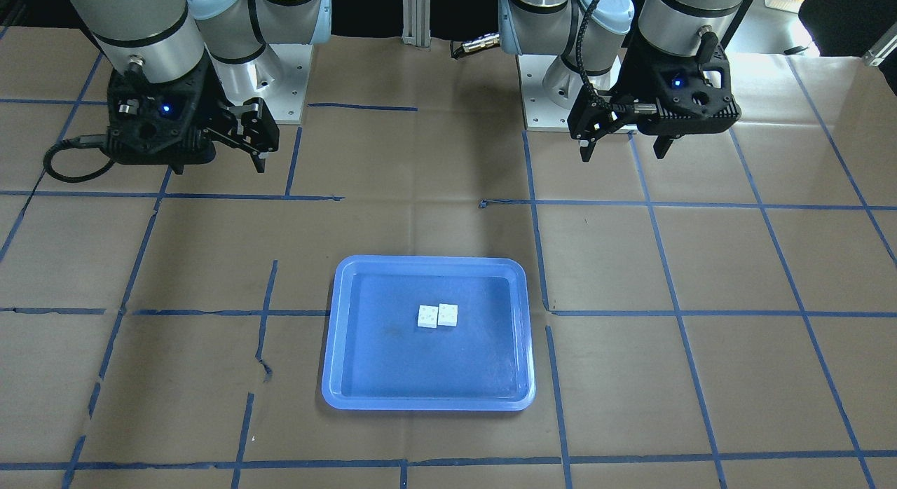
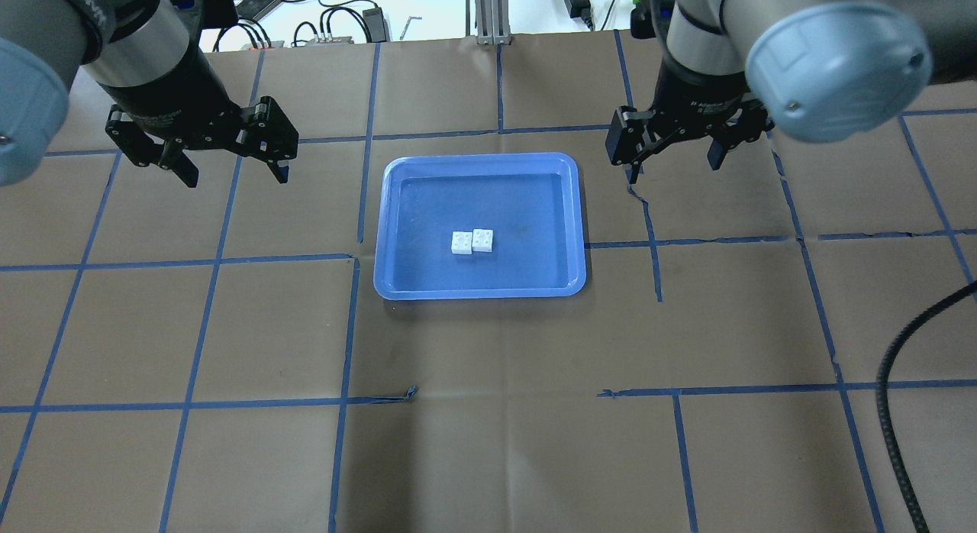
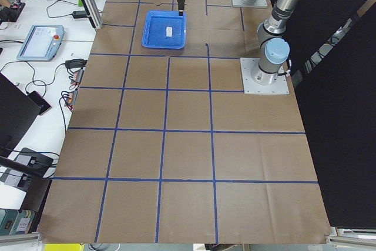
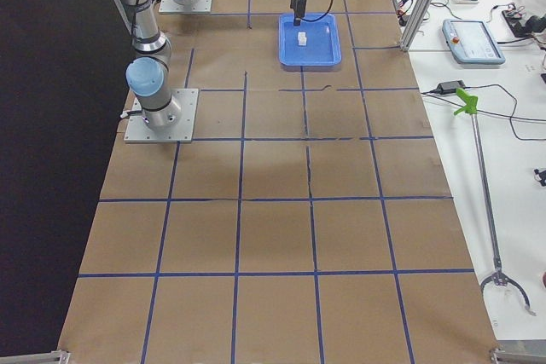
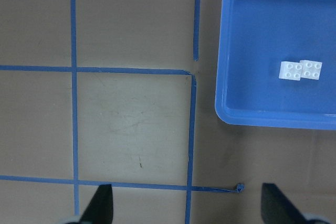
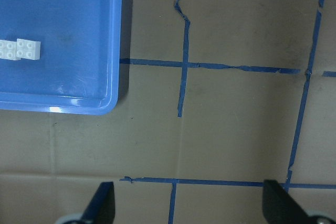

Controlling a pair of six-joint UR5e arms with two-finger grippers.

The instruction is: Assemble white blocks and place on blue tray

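The white blocks (image 2: 472, 242) lay near the middle of the blue tray (image 2: 481, 292).
We saw them touching side by side, their row along the tray's long side; the left gripper (image 2: 234, 174) and right gripper (image 2: 672, 165) hung off its short ends, jaws apart, empty, neither clearly nearer.

white blocks (image 5: 300, 70): touching, in blue tray (image 5: 262, 24) | left tool (image 5: 187, 196): spread, empty

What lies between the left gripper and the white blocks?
In the overhead view: brown table paper crossed by one blue tape line, then the blue tray's rim and bare floor. No object sits between the left gripper and the white blocks.
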